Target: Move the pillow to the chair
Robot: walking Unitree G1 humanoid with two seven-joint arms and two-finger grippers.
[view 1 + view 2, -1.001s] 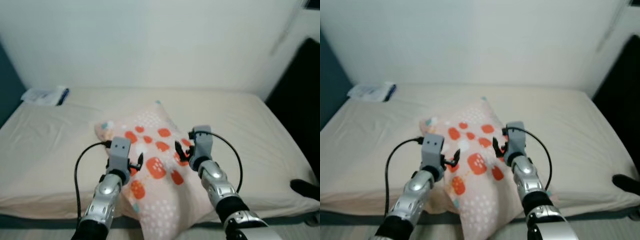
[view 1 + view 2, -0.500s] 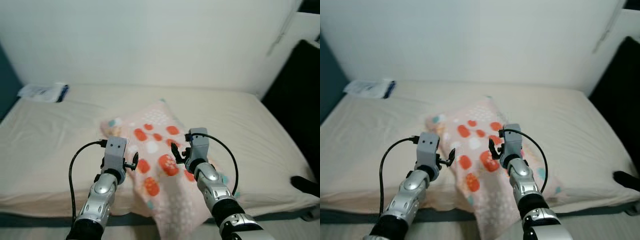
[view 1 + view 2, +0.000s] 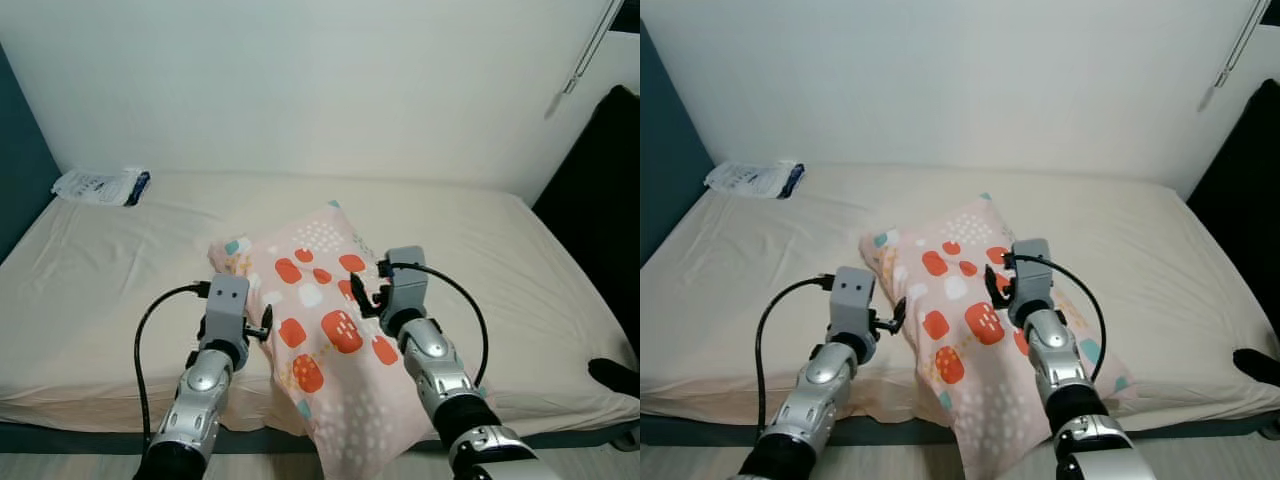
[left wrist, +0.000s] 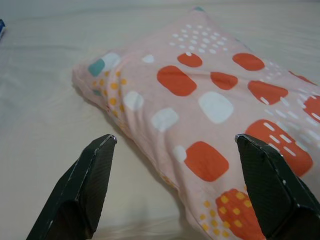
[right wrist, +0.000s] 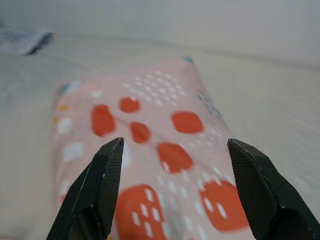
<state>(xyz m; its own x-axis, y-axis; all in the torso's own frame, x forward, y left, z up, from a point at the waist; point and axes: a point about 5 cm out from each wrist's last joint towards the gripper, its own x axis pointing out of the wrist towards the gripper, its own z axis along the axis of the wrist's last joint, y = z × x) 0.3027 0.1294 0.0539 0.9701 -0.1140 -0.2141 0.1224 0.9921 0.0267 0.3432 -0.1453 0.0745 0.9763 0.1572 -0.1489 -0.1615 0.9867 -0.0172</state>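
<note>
Since a second ago your view has hardly changed, and about as much of the bed and the far wall shows; the pillow's near end now sags further over the near edge of the mattress, and both arms sit slightly wider apart over it.

Nearest you, the left pincer point(image 3: 262, 331) hovers at the pillow's left flank, and its wrist view shows both black fingers point(image 4: 82, 187) spread wide with the fabric between them but not pinched. Your right pincer point(image 3: 366, 297) hangs over the middle of the pillow point(image 3: 330, 340), also spread open, holding nothing.

That pillow, pink with orange and white patches, lies diagonally on the bed point(image 3: 110, 290), its near corner drooping off the edge towards you and its far corner pointing at the wall. Farther off, a white packet point(image 3: 100, 186) lies at the bed's far left corner, and a dark shape point(image 3: 600, 200) stands at the right.

Judging by this, you are at the start: no grasp is made, the lift and the whole carry remain, and you cannot yet tell where the chair is.
</note>
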